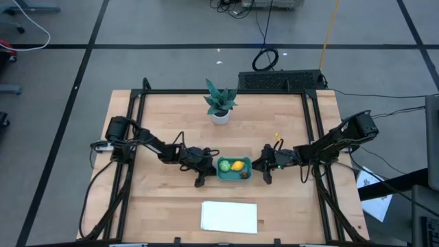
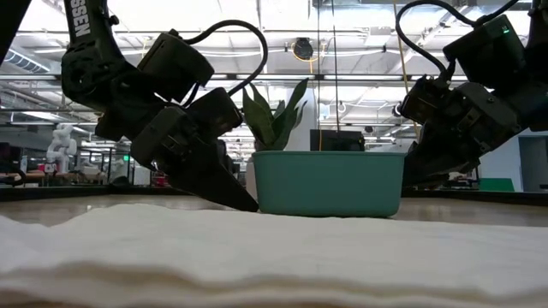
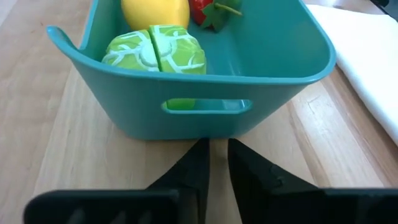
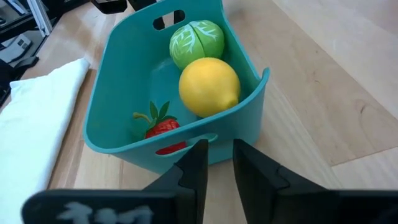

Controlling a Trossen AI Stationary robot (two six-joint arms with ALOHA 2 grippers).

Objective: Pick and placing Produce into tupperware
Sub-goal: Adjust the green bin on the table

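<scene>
The left gripper point(image 1: 203, 180) sits low at the worktop point(image 1: 164, 206), just beside one short end of the teal container point(image 1: 234, 177). Its fingers point(image 3: 193, 174) are parted by a narrow gap and hold nothing; the tips point at the slot handle in the container's end wall without touching it. The right gripper point(image 1: 265, 175) is placed the same way at the opposite short end, fingers point(image 4: 194, 168) slightly apart, empty, just short of that wall's handle slot.

All three produce pieces lie inside the container. The round light-green piece point(image 4: 196, 41), veined like a cabbage and split by a seam, rests at the left gripper's end. The lemon point(image 4: 209, 86) lies touching it at the middle. The strawberry point(image 4: 163, 129), red with a green leaf top, lies at the right gripper's end, near a corner. No produce is on the worktop itself.

Judgement: placing appears complete, with both grippers still close by the container's ends.

Handling, as judged: the pieces look like light, hard, smooth plastic, not fragile, liable to roll or slip; take each across its widest part. The seamed green piece may part into halves, so grip across the seam. The container looks thin and light and would slide if nudged; take hold at an end handle.

Beyond the container stand a potted plant point(image 1: 220, 101) at the worktop's far side and a white cloth point(image 1: 229, 217) at the near edge, both well apart from it.
</scene>
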